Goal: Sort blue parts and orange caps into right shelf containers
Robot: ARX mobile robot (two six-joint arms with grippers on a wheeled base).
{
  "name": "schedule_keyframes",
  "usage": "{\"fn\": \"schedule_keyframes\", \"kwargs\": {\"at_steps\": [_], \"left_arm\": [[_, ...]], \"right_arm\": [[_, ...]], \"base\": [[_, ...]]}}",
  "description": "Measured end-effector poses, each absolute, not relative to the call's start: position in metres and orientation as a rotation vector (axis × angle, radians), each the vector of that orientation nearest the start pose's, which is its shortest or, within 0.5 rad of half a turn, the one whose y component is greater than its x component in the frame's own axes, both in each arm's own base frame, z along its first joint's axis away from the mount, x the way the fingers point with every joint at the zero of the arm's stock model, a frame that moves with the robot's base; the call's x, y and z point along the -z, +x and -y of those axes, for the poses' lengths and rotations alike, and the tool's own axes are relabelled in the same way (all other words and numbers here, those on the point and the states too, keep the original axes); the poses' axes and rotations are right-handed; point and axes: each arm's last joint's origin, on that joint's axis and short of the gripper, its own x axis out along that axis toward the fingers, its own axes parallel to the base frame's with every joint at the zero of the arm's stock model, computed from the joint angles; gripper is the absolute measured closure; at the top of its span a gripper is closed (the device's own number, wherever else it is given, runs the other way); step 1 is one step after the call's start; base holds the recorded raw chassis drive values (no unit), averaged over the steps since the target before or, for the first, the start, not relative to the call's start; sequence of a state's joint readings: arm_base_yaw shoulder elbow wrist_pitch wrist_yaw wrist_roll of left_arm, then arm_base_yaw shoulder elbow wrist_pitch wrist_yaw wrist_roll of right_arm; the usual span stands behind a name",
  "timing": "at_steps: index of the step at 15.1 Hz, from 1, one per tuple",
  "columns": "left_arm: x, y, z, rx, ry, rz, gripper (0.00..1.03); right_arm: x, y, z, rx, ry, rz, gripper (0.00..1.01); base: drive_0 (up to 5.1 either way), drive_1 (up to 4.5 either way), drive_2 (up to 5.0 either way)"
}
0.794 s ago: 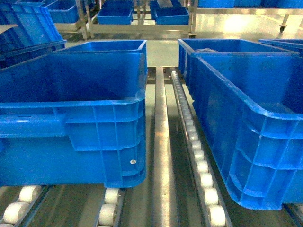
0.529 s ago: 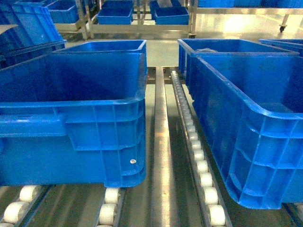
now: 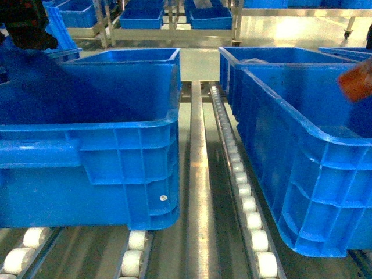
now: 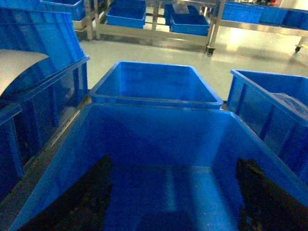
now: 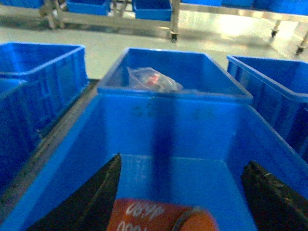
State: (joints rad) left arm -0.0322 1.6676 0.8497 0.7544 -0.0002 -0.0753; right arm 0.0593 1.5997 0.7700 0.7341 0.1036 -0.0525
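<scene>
Orange cap (image 5: 161,215) sits between the right gripper's (image 5: 183,192) wide jaws over the bin (image 5: 144,130); loose, it may drop early. Left gripper (image 4: 171,192): opening, blue part at its fingers.

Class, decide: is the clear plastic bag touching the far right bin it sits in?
Touching. The right wrist view shows the bag resting inside the far bin.

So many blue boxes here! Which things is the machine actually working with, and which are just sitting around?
Part of the job:
- near right bin
- near left bin
- orange item between the right gripper fingers
- left gripper and the blue part at its fingers

Just there:
- clear bag in the far right bin
- roller track
- background rack bins
</scene>
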Motion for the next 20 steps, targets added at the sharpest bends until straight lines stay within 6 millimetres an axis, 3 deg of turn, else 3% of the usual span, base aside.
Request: {"fn": "schedule_keyframes", "kwargs": {"at_steps": [2,3,4,5,8,10,11,16,20], "left_arm": [[-0.214,0.345,0.009,-0.002,-0.075,-0.113,0.04],[-0.214,0.345,0.009,-0.002,-0.076,-0.114,0.05],[-0.216,0.340,0.004,0.008,-0.057,-0.020,0.15],[-0.210,0.317,0.001,0.000,-0.032,0.007,0.29],[-0.193,0.264,0.000,0.000,-0.018,-0.002,0.70],[-0.186,0.241,0.000,0.000,-0.018,-0.011,0.92],[-0.184,0.233,0.000,0.000,-0.018,-0.009,1.01],[-0.172,0.181,0.000,-0.001,-0.017,-0.007,1.01],[-0.158,0.167,0.000,-0.001,-0.017,-0.044,1.01]], "right_arm": [[-0.215,0.330,-0.018,0.055,-0.080,-0.123,0.01],[-0.217,0.329,-0.018,0.047,-0.077,-0.098,0.05],[-0.217,0.320,-0.019,0.007,-0.042,-0.010,0.18],[-0.209,0.297,-0.017,-0.003,-0.025,0.005,0.32],[-0.192,0.249,-0.002,-0.003,-0.015,-0.007,0.75],[-0.185,0.228,0.001,0.006,-0.015,-0.012,0.97],[-0.184,0.221,0.000,0.003,-0.013,-0.010,0.99],[-0.172,0.173,0.000,0.000,-0.011,-0.007,0.99],[-0.158,0.161,0.000,0.000,-0.011,-0.041,0.99]], "base": [[0.0,0.00,0.0],[0.0,0.00,0.0],[0.0,0.00,0.0],[0.0,0.00,0.0],[0.0,0.00,0.0],[0.0,0.00,0.0],[0.0,0.00,0.0],[0.0,0.00,0.0],[0.0,0.00,0.0]]}}
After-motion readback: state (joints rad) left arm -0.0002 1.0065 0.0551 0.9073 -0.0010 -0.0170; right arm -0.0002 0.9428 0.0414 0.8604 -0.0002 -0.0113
